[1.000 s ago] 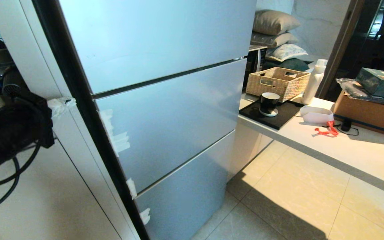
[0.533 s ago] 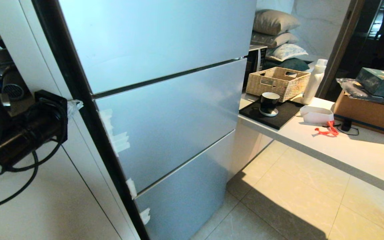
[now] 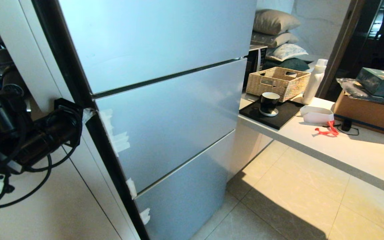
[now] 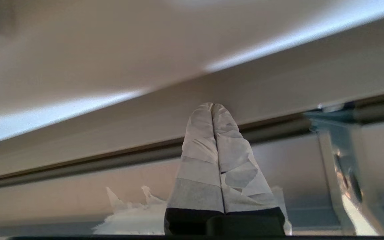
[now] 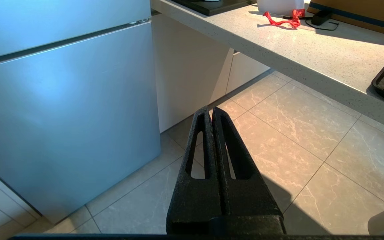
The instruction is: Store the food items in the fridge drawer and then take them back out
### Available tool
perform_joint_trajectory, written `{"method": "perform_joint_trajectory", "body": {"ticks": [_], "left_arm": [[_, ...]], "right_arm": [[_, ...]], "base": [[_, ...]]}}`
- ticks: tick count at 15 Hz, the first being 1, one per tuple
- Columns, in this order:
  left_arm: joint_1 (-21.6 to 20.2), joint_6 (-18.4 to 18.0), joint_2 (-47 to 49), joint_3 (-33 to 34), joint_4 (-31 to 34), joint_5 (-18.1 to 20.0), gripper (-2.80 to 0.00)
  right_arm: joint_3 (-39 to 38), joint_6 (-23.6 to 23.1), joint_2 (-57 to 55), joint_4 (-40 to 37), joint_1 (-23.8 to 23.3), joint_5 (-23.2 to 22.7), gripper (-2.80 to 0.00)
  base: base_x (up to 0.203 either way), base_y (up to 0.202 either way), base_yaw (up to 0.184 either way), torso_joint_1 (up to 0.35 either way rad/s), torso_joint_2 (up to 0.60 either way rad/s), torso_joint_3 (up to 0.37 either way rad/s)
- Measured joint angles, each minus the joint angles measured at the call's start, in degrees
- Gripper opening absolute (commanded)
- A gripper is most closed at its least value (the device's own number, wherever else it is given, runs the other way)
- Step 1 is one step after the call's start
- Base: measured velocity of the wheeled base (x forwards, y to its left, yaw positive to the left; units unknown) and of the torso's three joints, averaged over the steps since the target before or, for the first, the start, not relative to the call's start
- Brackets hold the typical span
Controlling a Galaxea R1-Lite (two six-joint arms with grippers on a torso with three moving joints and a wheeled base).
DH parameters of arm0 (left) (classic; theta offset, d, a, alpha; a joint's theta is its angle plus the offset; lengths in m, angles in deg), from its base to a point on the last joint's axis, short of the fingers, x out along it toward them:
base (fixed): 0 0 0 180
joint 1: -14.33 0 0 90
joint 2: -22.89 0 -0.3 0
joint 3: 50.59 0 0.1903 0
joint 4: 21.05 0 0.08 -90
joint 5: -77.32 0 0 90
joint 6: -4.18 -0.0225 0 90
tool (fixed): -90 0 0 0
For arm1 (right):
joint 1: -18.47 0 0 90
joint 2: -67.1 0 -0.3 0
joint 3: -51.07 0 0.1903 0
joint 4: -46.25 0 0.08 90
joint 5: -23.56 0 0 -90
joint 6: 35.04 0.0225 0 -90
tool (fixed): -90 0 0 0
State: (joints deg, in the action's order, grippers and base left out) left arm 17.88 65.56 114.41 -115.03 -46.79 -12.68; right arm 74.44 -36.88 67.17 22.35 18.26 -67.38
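Pale marbled floor tiles (image 3: 278, 200) fill the lower right of the head view, sunlit and crossed by a dark shadow. Red-wrapped items, likely the food, show in a black tray at the right edge of the right wrist view, but no clear drawer can be seen in any view; the tall fridge (image 3: 165, 110) that takes up the centre of the head view has all three of its blue-grey door panels shut, with dark seams between them. Scraps of white tape (image 3: 117, 138) cling to the panels' left edges beside the black side strip.

At the left edge of the head view the left arm (image 3: 28, 140), black and trailing cables, reaches toward that strip at the height of the seam between the top and middle panels. Its tip, the left gripper (image 3: 87, 113), wrapped in white tape, lies right at the black edge; in the left wrist view the two taped fingers (image 4: 195, 160) are pressed flat together with nothing between them, pointing at a dark seam.

In the right wrist view the right gripper (image 5: 212, 111) hangs above the floor tiles near the fridge's bottom panel, its two black slotted fingers (image 5: 197, 160) closed against each other and empty.

Right of the fridge, a light countertop (image 3: 362, 156) runs across the middle right. On it stand a woven basket (image 3: 277, 81), a black mug (image 3: 269, 103) on a black mat (image 3: 287, 115), a white bottle (image 3: 315, 81), a red strap (image 3: 327, 131) and a cardboard box (image 3: 368, 113). Stacked pillows (image 3: 275, 30) sit in the upper right.
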Motion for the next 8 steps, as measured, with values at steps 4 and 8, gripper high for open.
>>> {"method": "perform_joint_trajectory", "body": {"ticks": [4, 8], "left_arm": [[2.0, 0.0, -0.3, 0.8, 0.0, 0.0, -2.8], [3.5, 0.1, -1.7, 3.1, 0.1, 0.3, -2.8]], "right_arm": [[0.0, 0.0, 0.0, 0.0, 0.0, 0.0, -2.8], [0.0, 0.0, 0.0, 0.0, 0.0, 0.0, -2.8]], "base": [[0.0, 0.0, 0.0, 0.0, 0.0, 0.0], [0.0, 0.0, 0.0, 0.0, 0.0, 0.0]]}}
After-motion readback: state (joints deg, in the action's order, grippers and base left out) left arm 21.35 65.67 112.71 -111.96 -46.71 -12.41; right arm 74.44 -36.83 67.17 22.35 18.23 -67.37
